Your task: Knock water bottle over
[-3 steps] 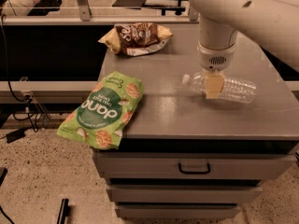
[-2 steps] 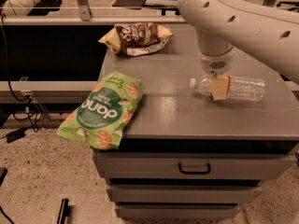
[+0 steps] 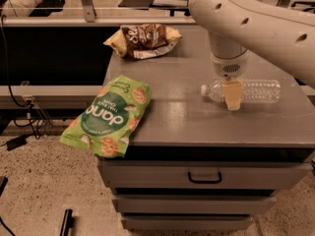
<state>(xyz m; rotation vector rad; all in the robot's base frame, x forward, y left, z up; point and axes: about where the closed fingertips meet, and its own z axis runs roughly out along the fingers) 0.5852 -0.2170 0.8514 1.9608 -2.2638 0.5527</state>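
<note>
Already the water bottle point(image 3: 256, 91) lies flat on the worktop point(image 3: 187, 119), so the tool point(image 3: 232, 96) at its neck, open or closed I cannot tell, could nudge it rolling off the front edge.

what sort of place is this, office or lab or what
Likely an office or lab workspace: a grey drawer cabinet and loose cables on a speckled floor. The gripper hangs over the water bottle lying on the cabinet top.
</note>
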